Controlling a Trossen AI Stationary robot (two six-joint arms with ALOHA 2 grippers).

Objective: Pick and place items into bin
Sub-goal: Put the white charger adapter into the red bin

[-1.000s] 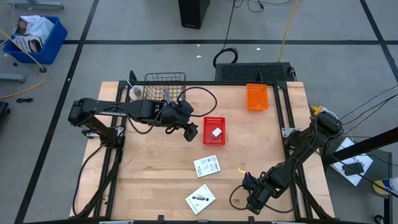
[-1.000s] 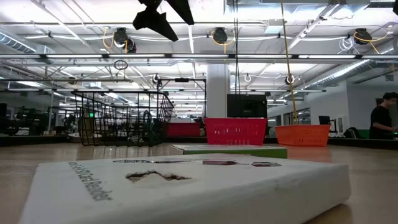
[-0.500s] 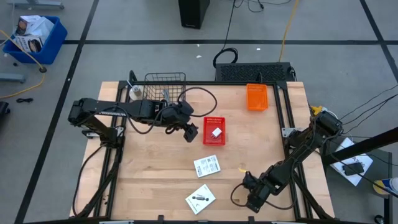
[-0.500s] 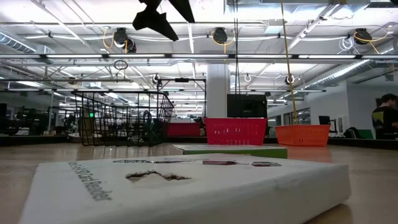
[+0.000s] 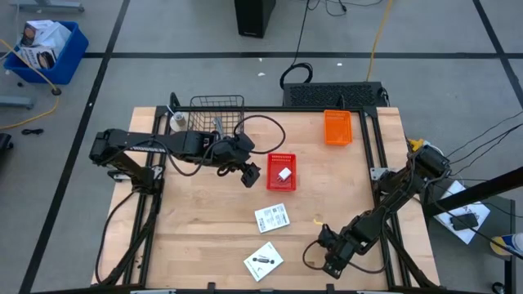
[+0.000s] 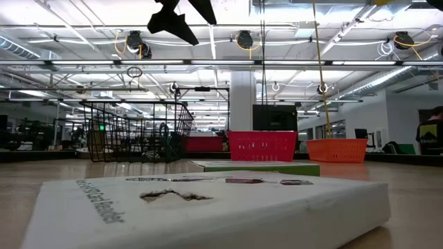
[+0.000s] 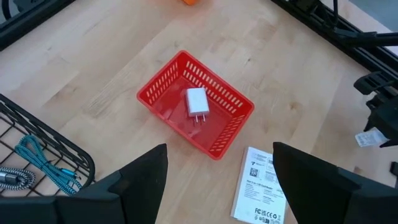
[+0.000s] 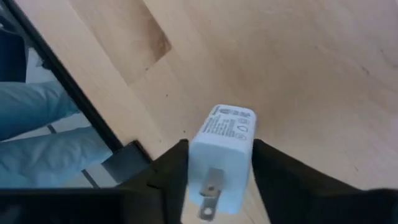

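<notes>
High view, table contents. Left gripper: carried on an arm reaching in from the left edge across the far half of the table, hanging above the board just left of the red bin; in the left wrist view its two fingers stand spread wide with nothing between them. Red bin: near the table's middle, holding one white plug adapter lying flat on its floor. Right gripper: at the near right of the table, its arm folded back from the right edge and bent low toward the board; in the right wrist view its fingers are closing on both sides of a second white plug adapter, prongs showing, still resting on bare wood. First white packet: flat on the table, near side of the red bin. Second white packet: flat, nearer still, at the near edge left of the right gripper; it fills the foreground of the low view. Orange bin: far right of the table, well apart from both grippers. Black wire basket: far left, beside the left arm, with a teal cable inside.
</notes>
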